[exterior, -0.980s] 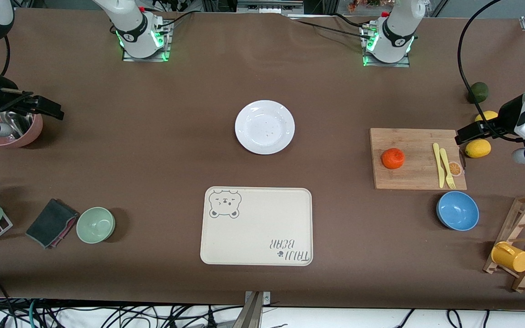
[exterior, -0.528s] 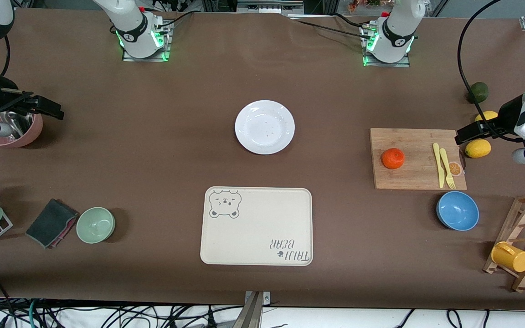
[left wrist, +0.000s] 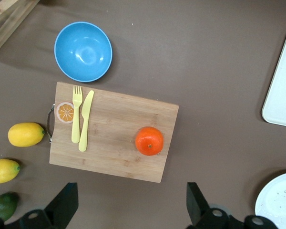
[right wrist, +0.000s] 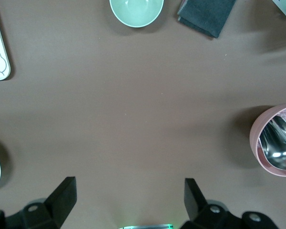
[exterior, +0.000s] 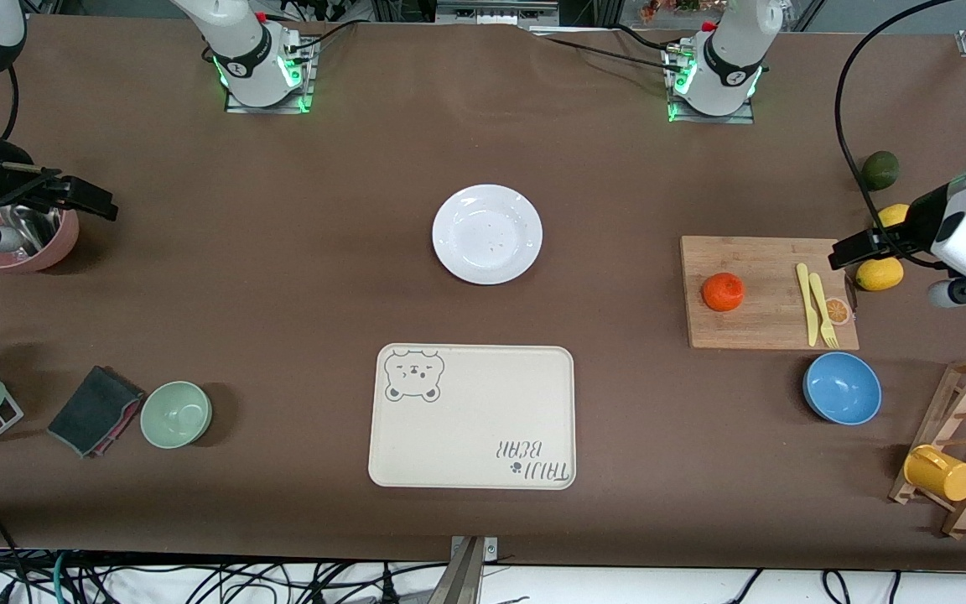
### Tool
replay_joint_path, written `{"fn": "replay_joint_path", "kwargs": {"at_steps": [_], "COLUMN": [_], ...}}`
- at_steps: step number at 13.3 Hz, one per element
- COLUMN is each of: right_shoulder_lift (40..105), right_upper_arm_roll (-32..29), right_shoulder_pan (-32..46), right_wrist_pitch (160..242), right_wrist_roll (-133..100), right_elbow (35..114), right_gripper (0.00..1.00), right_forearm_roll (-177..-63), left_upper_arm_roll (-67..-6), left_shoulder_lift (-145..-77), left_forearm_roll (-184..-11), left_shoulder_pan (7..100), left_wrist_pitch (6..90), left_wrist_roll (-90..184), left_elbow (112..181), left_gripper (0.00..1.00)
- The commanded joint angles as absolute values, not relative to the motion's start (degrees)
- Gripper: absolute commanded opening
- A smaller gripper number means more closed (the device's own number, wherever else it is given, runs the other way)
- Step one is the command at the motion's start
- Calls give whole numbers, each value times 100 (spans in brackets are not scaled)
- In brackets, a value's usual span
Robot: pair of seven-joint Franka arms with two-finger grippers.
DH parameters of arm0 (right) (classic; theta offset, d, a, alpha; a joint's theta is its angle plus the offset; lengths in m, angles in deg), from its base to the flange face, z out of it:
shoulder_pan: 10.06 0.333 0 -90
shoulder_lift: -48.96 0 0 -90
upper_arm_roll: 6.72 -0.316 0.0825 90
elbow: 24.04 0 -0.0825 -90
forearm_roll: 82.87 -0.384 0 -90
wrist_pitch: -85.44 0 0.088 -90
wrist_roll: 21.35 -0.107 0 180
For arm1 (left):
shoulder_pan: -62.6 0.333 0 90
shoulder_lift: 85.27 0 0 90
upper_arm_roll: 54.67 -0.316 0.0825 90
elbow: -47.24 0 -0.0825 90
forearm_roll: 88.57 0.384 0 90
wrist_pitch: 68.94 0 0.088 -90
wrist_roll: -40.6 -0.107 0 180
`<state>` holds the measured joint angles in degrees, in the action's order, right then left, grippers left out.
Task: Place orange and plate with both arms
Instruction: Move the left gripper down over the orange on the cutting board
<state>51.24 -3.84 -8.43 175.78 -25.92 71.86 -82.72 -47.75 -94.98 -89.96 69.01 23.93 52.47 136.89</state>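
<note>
Brown worktop (exterior: 282,285), fruit and dish untouched.
Centre frame sits the plate (exterior: 487,234); the orange (exterior: 723,291) rests on a cutting board (exterior: 772,323) at right. Left tool (exterior: 845,251) and right tool (exterior: 101,204) hover wide at the frame edges.

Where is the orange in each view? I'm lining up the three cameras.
Front view: the orange sits on the cutting board, toward the left arm's end.
Left wrist view: orange on the same board.
Right wrist view: not in it.
Shared landmark: the yellow fork.
</note>
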Motion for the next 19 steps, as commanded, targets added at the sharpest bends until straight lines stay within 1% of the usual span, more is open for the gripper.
{"fn": "replay_joint_path", "kwargs": {"at_steps": [1, 4, 6, 13, 16, 17, 19], "right_shoulder_lift": [5107, 5107, 5107, 5107, 5107, 5107, 5107], "right_upper_arm_roll": [-409, -409, -409, -409, -409, -409, -409], "right_shoulder_pan": [-866, -866, -866, -866, -866, -866, -866], "right_wrist_pitch": [17517, 17517, 17517, 17517, 17517, 17517, 17517], "right_wrist_roll": [-2645, -2645, -2645, -2645, -2645, -2645, -2645], "right_elbow": [7167, 7167, 7167, 7167, 7167, 7167, 7167], "right_gripper": [100, 100, 100, 100, 100, 100, 100], "right_forearm_roll": [-8349, -8349, -8349, -8349, -8349, -8349, -8349], "left_upper_arm_roll": [-4667, -4623, -4623, -4579, -4501, -4465, -4456], "left_shoulder_lift": [-9414, -9414, -9388, -9283, -9335, -9396, -9624], "left_forearm_roll": [-9068, -9060, -9042, -9024, -9024, -9024, -9024], "left_shoulder_pan": [6902, 6902, 6902, 6902, 6893, 6893, 6884], "left_wrist_pitch": [2721, 2756, 3123, 4731, 5943, 6155, 6219], "left_wrist_roll": [5273, 5273, 5273, 5282, 5474, 5562, 5852], "left_elbow": [14084, 14172, 14496, 15972, 16816, 16931, 16950], "left_gripper": [100, 100, 100, 100, 100, 100, 100]}}
